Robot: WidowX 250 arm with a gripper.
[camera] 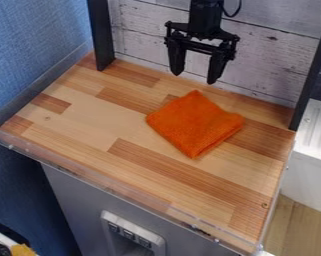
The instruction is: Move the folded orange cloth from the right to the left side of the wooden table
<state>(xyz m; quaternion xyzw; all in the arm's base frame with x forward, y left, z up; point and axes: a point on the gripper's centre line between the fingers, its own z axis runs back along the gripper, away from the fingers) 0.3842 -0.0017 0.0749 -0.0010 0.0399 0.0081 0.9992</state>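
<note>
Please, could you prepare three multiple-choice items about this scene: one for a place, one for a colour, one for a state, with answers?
1. Where is the folded square orange cloth?
A) On the floor
B) On the striped wooden tabletop
C) Inside the gripper

2. Which colour is the textured wall at the view's left?
A) Blue
B) Green
C) Red

3. How are the jaws of the black metal-and-plastic gripper?
A) Closed on the cloth
B) Pressed together, empty
C) Apart, empty

1 B: the cloth lies flat on the wood.
2 A: the wall's surface is blue.
3 C: a gap shows between them, with nothing held.
</note>
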